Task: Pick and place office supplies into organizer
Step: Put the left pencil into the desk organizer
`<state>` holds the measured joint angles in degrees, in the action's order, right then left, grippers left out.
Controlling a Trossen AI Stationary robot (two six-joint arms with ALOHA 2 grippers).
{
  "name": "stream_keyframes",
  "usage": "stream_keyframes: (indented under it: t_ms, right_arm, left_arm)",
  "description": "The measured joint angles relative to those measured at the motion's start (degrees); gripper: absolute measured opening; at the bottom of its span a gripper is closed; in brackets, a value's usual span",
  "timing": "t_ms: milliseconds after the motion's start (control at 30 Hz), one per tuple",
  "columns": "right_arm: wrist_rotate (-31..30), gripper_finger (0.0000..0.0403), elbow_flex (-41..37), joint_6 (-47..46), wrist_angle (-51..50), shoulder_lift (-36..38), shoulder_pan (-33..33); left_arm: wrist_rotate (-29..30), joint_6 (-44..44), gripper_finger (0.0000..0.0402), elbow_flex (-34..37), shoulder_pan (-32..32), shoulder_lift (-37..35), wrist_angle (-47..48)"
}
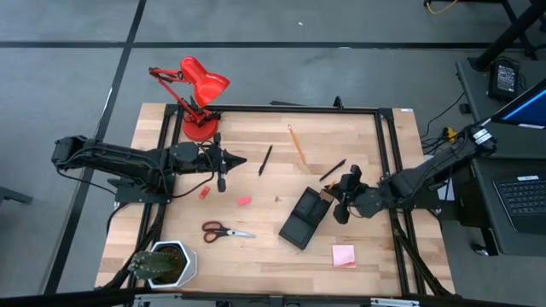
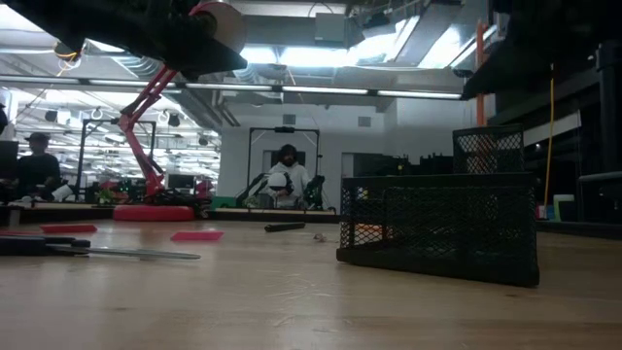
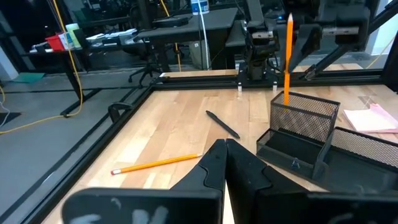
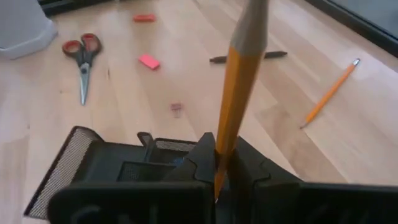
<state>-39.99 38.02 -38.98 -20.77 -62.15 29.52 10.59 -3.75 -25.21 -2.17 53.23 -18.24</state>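
My right gripper (image 1: 344,194) is shut on an orange pencil (image 3: 286,62) that stands upright over the organizer (image 1: 304,217), a black mesh tray with a raised cup (image 3: 305,118). My left gripper (image 3: 225,163) is shut on nothing and hovers left of centre (image 1: 232,159). Flat on the table lie a second pencil (image 1: 296,143), two black pens (image 1: 265,159) (image 1: 333,170), two red eraser pieces (image 1: 205,193) (image 1: 243,201), the red-handled scissors (image 1: 226,230) and the pink sticky pad (image 1: 344,255). My right gripper pinches the pencil's shaft (image 4: 222,146) between its two fingers, in the upper part of the pencil. The fingers come from the table's right, lying across it. The pencil is lifted clear and upright, its lower end (image 3: 286,99) at the rim of the mesh cup.
A red desk lamp (image 1: 196,94) stands at the far left corner and a potted plant (image 1: 166,263) at the near left corner. A black frame rail (image 1: 384,153) borders the table. Bare wood lies between the scissors and the organizer.
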Motion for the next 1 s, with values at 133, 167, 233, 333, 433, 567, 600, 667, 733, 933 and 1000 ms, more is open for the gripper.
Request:
stream_keyframes:
  t_ms: [133, 167, 233, 333, 433, 567, 600, 667, 733, 933, 1000]
  right_arm:
    - [0.0, 0.0018, 0.0, -2.5, 0.6, -3.4, 0.0]
    - [0.0, 0.0018, 0.0, -3.4, 0.6, -4.0, 0.0]
    - [0.0, 0.0018, 0.0, -5.1, 0.6, -5.4, 0.0]
    - [-0.7, 0.0018, 0.0, -6.3, 0.8, -6.7, 0.0]
    - [-0.8, 0.0018, 0.0, -8.3, 0.7, -7.3, -0.1]
    - [-0.5, 0.0018, 0.0, -13.0, 0.6, -7.3, -0.1]
    - [-0.4, 0.0018, 0.0, -13.7, 0.7, -7.3, -0.1]
    - [0.0, 0.0018, 0.0, -15.6, 0.7, -7.3, -0.1]
    - [1.4, 0.0018, 0.0, -17.2, 0.7, -7.3, -0.1]
    - [2.1, 0.0024, 0.0, -17.4, 0.4, -7.3, -0.1]
    - [1.7, 0.0043, 0.0, -17.3, -0.2, -7.3, -0.2]
  left_arm:
    - [0.0, 0.0, 0.0001, 0.0, 0.0, 0.0, 0.0]
    - [0.0, 0.0, 0.0002, 0.0, 0.0, 0.0, 0.0]
    - [0.0, 0.0, 0.0003, 0.0, 0.0, 0.0, 0.1]
    - [0.0, 0.0, 0.0002, 0.0, 0.0, 0.0, 0.3]
    - [0.0, 0.0, 0.0002, 0.0, 0.0, 0.0, 0.4]
    - [0.0, 0.0, 0.0003, 0.0, 0.0, 0.0, 0.6]
    - [0.0, 0.0, 0.0002, 0.0, 0.0, 0.0, 0.7]
    - [0.0, 0.0, 0.0001, 0.0, 0.0, 0.0, 0.7]
    - [0.0, 0.0, 0.0002, 0.0, 0.0, 0.0, 0.8]
    - [0.0, 0.0, 0.0001, 0.0, 0.0, 0.0, 1.8]
    - [0.0, 0.0, 0.0002, 0.0, 0.0, 0.0, 1.8]
